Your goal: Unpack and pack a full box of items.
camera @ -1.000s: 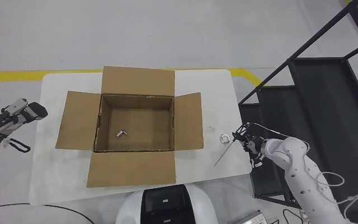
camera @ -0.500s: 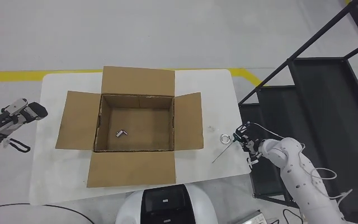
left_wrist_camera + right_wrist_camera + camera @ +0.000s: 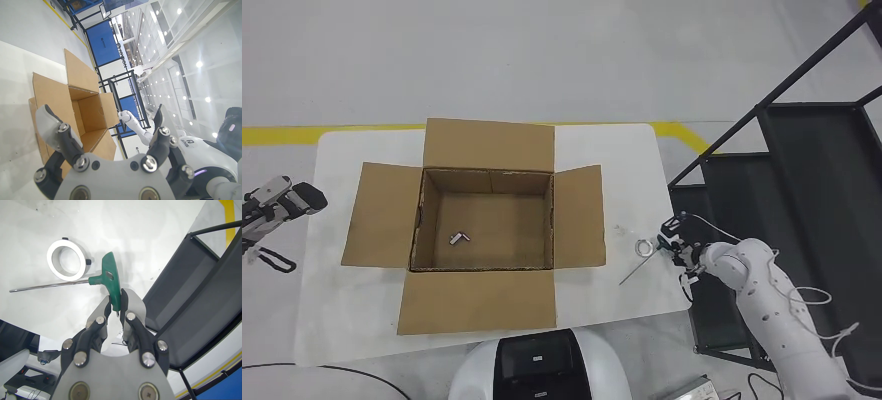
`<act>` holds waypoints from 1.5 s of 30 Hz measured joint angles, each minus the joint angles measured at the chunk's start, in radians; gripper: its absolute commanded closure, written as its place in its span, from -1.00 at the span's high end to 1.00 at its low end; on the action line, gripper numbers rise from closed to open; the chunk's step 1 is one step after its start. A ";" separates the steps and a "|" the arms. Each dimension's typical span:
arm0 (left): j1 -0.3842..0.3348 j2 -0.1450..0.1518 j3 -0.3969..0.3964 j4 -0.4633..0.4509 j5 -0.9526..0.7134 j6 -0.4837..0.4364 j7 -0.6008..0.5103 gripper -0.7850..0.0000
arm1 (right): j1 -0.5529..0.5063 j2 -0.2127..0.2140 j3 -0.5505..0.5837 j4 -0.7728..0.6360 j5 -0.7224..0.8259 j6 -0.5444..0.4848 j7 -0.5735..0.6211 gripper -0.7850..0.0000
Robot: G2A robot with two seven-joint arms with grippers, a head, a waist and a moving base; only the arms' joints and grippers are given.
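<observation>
The right gripper [image 3: 115, 306] is closed narrowly on the T-handle hex key [image 3: 110, 275]. Only the near end of the green handle is clamped between the pads. The rest of the handle projects forward from the jaws, and the steel shaft is carried crosswise to the jaw line. This end grip is judged to be used because the handle is the thickest part of the tool. As the hold is off-centre, the long shaft is left free, and rotation in the pads is to be regarded as a risk.

Just beyond the jaws, the metal ring [image 3: 49, 258] lies flat on the table [image 3: 132, 228], close against the shaft. Actual contact cannot be confirmed, nor whether the shaft tip rests on the table. To one side of the jaws, the dark rack [image 3: 189, 285] stands beside the table edge.

Well away from these jaws, the cardboard box [image 3: 577, 215] is set with all four flaps folded outward, so that access from above is unobstructed. One small metal part [image 3: 459, 238] lies on its floor.

The left gripper [image 3: 102, 111] is held wide open and empty, with the box ahead of its jaws.
</observation>
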 measured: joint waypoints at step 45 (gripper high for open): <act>0.000 0.000 0.000 0.000 0.000 0.000 0.000 1.00 | -0.063 0.028 0.091 -0.183 0.069 -0.066 -0.054 1.00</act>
